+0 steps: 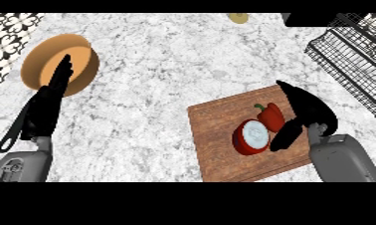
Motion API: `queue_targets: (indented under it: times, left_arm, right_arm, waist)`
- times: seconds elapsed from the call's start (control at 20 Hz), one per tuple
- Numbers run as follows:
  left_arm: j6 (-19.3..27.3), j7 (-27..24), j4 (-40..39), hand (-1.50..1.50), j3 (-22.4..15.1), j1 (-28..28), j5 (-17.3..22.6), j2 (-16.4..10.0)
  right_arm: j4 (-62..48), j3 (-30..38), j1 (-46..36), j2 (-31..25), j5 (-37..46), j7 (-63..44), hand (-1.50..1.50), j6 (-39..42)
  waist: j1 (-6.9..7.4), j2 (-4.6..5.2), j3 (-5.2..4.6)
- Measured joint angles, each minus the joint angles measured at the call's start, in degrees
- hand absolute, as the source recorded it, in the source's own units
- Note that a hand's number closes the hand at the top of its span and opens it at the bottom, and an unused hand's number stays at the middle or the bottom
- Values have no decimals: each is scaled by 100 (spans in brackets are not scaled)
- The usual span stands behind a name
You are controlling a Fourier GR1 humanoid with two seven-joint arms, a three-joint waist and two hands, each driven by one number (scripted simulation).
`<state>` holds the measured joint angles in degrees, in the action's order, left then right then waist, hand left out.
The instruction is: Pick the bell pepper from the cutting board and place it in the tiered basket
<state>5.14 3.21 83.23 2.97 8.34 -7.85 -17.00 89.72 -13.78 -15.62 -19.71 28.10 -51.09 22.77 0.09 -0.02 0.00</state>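
Red glossy bell pepper (270, 118), green stem: lies on brown wooden cutting board (220, 119). Judged light, stiff-walled, slick; take across its rounded flanks. Right hand (308, 109) alongside, fingers released, not yet closed. Left hand (47, 104) rests released, left edge.

Bell pepper (255, 136) on cutting board (217, 134); tiered basket (345, 55) behind-right; bowl (82, 54) far left.

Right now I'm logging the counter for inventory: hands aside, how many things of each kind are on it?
Cutting board: 1
Bell pepper: 1
Bowl: 1
Tiered basket: 1
Small yellowish thing at the far edge: 1
Red can: 1
Total: 6
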Motion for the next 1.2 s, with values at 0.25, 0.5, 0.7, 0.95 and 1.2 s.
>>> queue_targets:
  times: [0.25, 0.5, 0.7, 0.95, 1.2]
  left_arm:
    - [-75, 109, 65, 0, 97, 62, -101, 61]
    - [-85, 182, 74, 0, 125, 138, -218, 181]
    - [-188, 35, 111, 0, 220, -17, -226, 186]
    - [-202, 8, -63, 0, 277, 137, -296, 234]
    - [-222, -50, -71, 0, 298, 58, -299, 265]
  right_arm:
    - [-423, 122, -114, 253, 288, 185, -150, 78]
    - [-900, 251, -279, 530, 503, 396, -150, 63]
    - [-1151, 342, -358, 704, 608, 486, -150, 114]
    - [-1502, 399, -356, 809, 654, 711, 150, 246]
    - [-1472, -12, -309, 594, 953, 1211, 150, 511]
  waist:
    - [2, 2, 1]
    - [6, 3, 1]
    - [7, 3, 1]
    - [2, -5, -10]
    - [2, -29, -35]
